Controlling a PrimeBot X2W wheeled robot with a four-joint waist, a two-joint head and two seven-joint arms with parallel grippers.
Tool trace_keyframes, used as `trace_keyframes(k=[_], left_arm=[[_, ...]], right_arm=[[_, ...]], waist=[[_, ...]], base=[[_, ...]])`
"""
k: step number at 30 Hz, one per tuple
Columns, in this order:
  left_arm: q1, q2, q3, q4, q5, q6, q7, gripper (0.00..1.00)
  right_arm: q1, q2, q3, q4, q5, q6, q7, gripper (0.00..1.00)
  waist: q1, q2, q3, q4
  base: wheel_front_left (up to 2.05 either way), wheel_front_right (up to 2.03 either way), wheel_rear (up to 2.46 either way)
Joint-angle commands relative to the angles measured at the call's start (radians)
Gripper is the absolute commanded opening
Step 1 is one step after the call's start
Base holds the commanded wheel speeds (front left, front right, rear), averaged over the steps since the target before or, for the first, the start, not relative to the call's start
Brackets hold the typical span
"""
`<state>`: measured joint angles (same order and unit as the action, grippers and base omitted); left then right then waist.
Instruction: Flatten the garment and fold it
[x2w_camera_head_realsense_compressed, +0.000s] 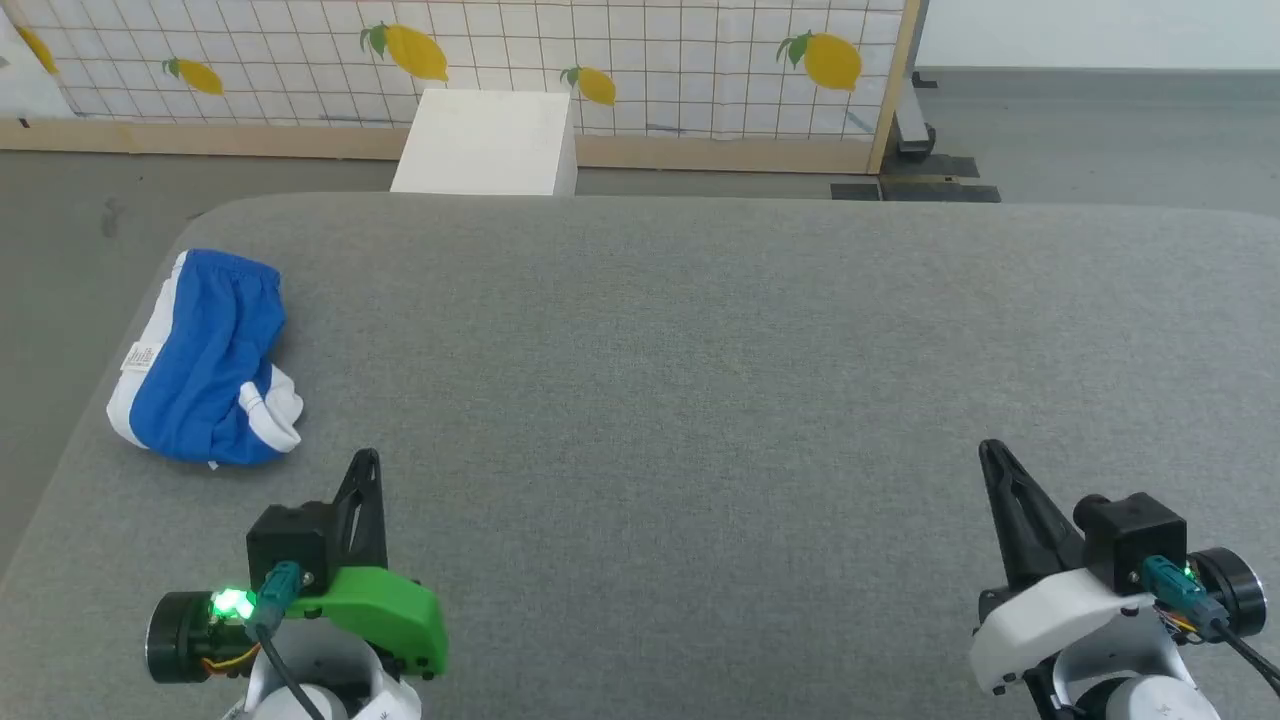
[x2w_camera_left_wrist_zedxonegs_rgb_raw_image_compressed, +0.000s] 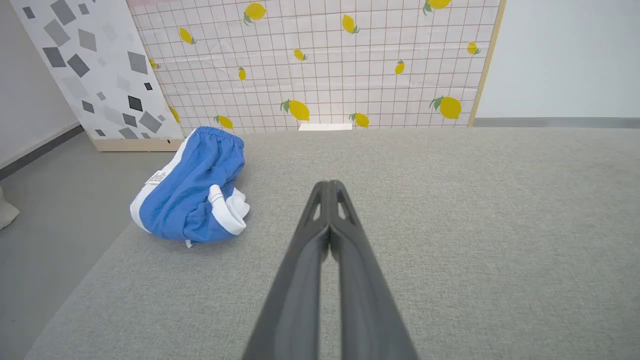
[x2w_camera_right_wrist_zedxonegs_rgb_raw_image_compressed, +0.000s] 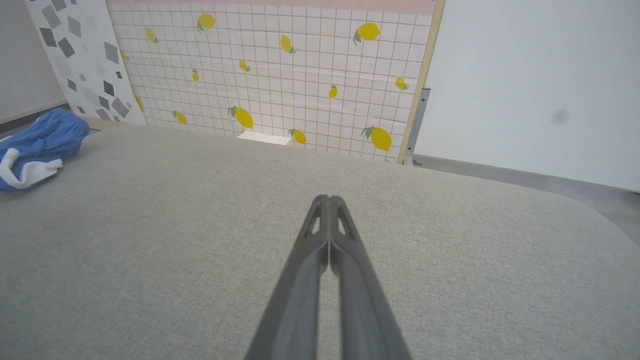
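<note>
The garment (x2w_camera_head_realsense_compressed: 205, 360) is lying crumpled near the grey table's (x2w_camera_head_realsense_compressed: 700, 350) far-left edge — soft, light, likely slippery (best pinched at the gathered waistband). The left gripper (x2w_camera_head_realsense_compressed: 367, 462) and right gripper (x2w_camera_head_realsense_compressed: 990, 452) are hovering pressed together — nothing held.

Robot test lab, staged set rather than a lived-in room: freestanding lemon-tile backdrop (x2w_camera_head_realsense_compressed: 640, 60) on a raw wood frame (x2w_camera_head_realsense_compressed: 890, 90), terrazzo-print panel (x2w_camera_left_wrist_zedxonegs_rgb_raw_image_compressed: 95, 65) beside it, bare white wall (x2w_camera_right_wrist_zedxonegs_rgb_raw_image_compressed: 540, 75), grey floor (x2w_camera_head_realsense_compressed: 1100, 130), grey fabric-covered worktop (x2w_camera_head_realsense_compressed: 700, 400), plain white box (x2w_camera_head_realsense_compressed: 487, 140) behind it.
</note>
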<state>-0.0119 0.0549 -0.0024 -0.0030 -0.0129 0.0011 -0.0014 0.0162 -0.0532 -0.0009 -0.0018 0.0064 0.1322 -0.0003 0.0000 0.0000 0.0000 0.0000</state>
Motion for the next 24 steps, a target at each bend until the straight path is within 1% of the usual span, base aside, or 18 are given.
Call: trace_keyframes(k=[1, 24], left_arm=[[0.012, -0.005, 0.002, 0.003, 0.013, -0.001, 0.001, 0.0], [0.012, -0.005, 0.002, 0.003, 0.013, -0.001, 0.001, 0.0]], right_arm=[[-0.016, 0.003, 0.001, 0.002, -0.006, -0.002, 0.0, 0.0], [-0.016, 0.003, 0.001, 0.002, -0.006, -0.002, 0.0, 0.0]], waist=[[0.0, 0.0, 0.0, 0.0], [0.0, 0.0, 0.0, 0.0]], base=[[0.0, 0.0, 0.0], [0.0, 0.0, 0.0]])
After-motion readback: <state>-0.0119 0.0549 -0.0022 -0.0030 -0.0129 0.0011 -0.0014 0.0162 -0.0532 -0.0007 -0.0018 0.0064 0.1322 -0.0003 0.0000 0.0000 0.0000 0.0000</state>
